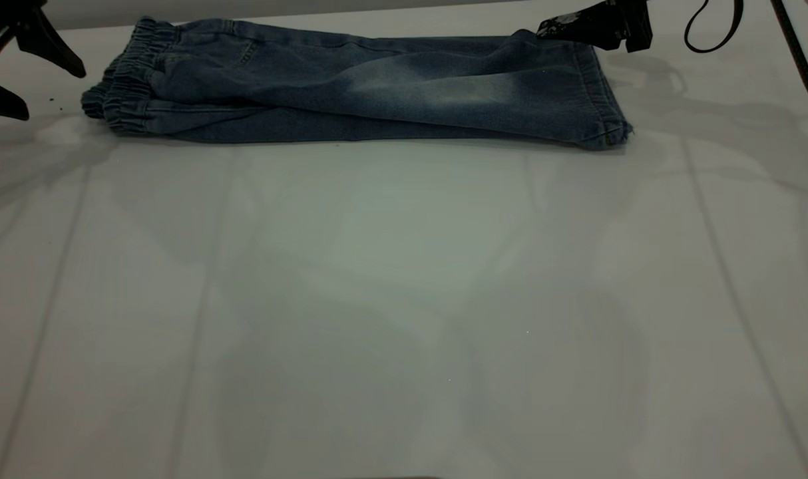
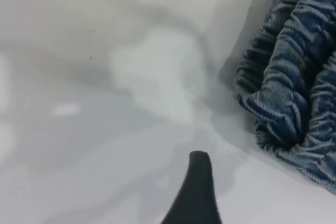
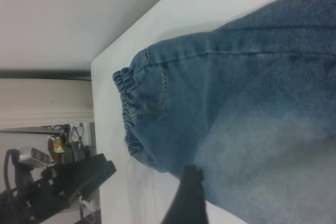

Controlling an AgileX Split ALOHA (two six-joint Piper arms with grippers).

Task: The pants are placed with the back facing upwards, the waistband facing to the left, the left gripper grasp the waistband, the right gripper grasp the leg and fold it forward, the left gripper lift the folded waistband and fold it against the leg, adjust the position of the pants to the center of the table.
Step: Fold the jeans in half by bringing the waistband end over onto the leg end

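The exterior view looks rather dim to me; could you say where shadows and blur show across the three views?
Exterior view: soft arm shadows stripe the table beside the pants. Left wrist view: a pale glare patch near the waistband, with its near finger blurred. Right wrist view: the leg looks soft close up.

White table; folded pants lying flat near far edge, waistband left.

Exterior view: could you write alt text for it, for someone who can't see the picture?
Blue denim pants, folded lengthwise, lie along the far edge of a white table, waistband to the left. The left gripper hovers open just left of the waistband; the right gripper sits at the leg hem's far corner.
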